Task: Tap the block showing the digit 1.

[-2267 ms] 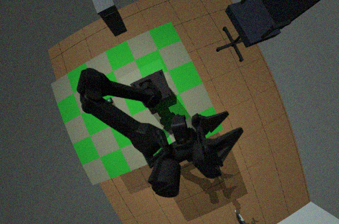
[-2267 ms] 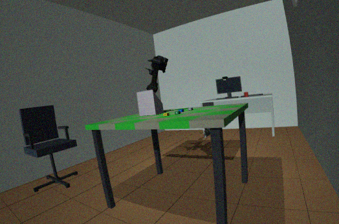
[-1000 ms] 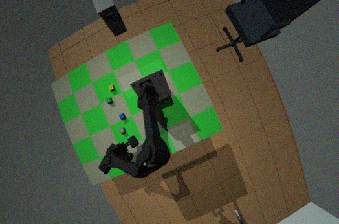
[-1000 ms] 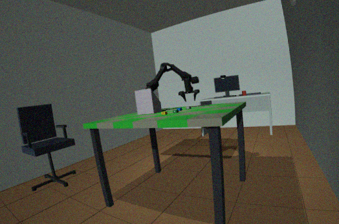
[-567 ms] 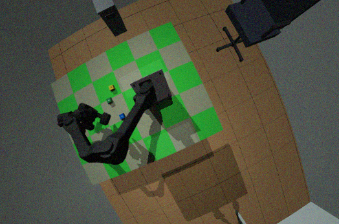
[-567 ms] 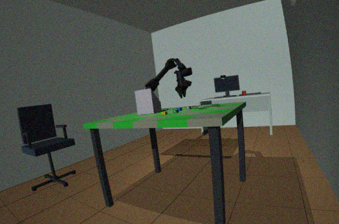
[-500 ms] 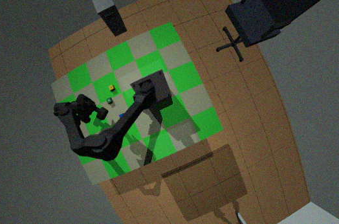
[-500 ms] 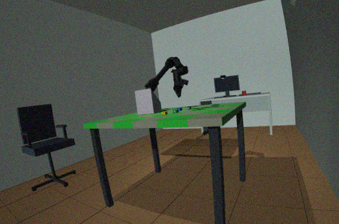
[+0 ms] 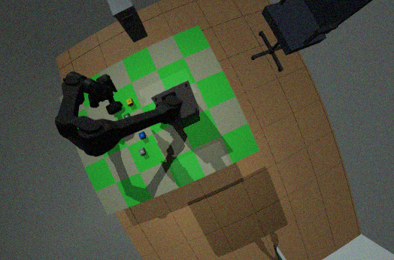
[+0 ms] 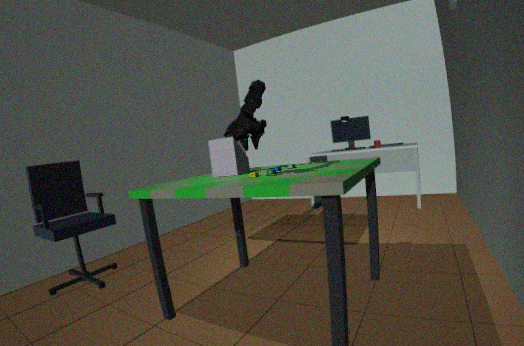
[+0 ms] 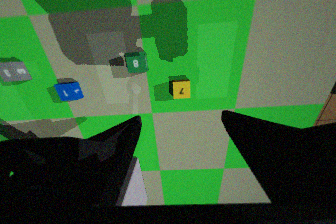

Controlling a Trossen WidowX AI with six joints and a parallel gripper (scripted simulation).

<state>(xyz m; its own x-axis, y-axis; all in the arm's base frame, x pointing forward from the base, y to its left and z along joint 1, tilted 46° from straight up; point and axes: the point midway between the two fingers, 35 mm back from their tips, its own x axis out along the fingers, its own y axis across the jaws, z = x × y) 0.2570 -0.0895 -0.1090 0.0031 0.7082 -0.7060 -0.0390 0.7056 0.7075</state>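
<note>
A blue block point(image 9: 141, 135) point(image 10: 277, 169) point(image 11: 69, 91) carries faint white marks that look like a 1. A yellow block point(image 9: 129, 101) point(image 10: 254, 175) point(image 11: 181, 89) seems to show a 7. A green block point(image 9: 126, 116) point(image 10: 271, 172) point(image 11: 136, 62) shows what looks like an 8. A grey block point(image 9: 142, 152) point(image 10: 291, 166) point(image 11: 12, 72) has marks too blurred to read. My gripper point(image 10: 251, 147) point(image 11: 180, 117) is open and empty, high above the table. In the wrist view the yellow block lies just beyond the gap between the fingertips; the blue one lies farther left.
The green and beige checkered table point(image 9: 228, 114) point(image 10: 213, 191) bears a box-shaped arm base point(image 9: 189, 99) point(image 10: 223, 157). The arm point(image 9: 132, 123) reaches over the table, close to the blocks in the top view, and casts shadows. A chair point(image 10: 61, 192) stands off to the side.
</note>
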